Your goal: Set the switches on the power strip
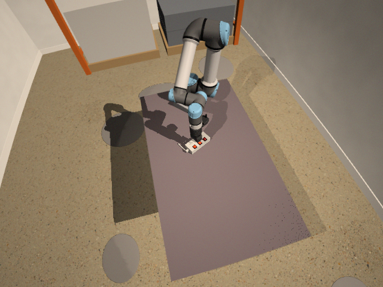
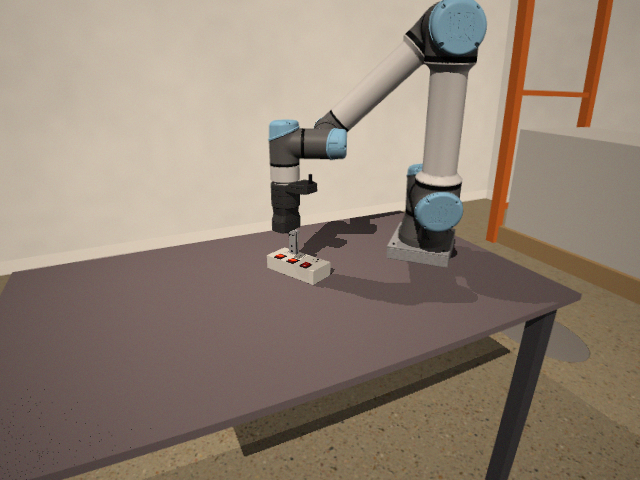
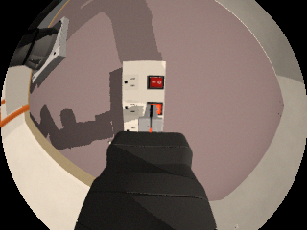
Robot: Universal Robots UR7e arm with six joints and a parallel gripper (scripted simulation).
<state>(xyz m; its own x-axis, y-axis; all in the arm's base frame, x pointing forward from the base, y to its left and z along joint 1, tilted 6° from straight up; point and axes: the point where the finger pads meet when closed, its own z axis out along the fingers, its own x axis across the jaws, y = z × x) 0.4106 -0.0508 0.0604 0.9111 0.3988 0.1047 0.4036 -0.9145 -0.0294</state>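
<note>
Power strip (image 2: 298, 266) flat on table (image 2: 206, 330), arm base (image 2: 398, 254) behind, jaws seemingly over middle switch (image 2: 292, 260)

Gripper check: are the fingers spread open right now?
No, the gripper is shut with nothing between its fingers, their tips down over the middle switch of the power strip.

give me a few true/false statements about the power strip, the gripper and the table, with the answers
1. The power strip lies flat on the table, switches facing up. True.
2. The gripper is wide open around the strip's body. False: its fingers are shut together, holding nothing, and point down over the row of switches.
3. Three red switches show on the strip's top in the exterior view. True.
4. The gripper is over the switch at the strip's right end in the exterior view. False: it stands over the middle switch.
5. The strip sits at the table's far end from the arm's base plate. False: it lies close to the base, with most of the table stretching away beyond it.
</note>
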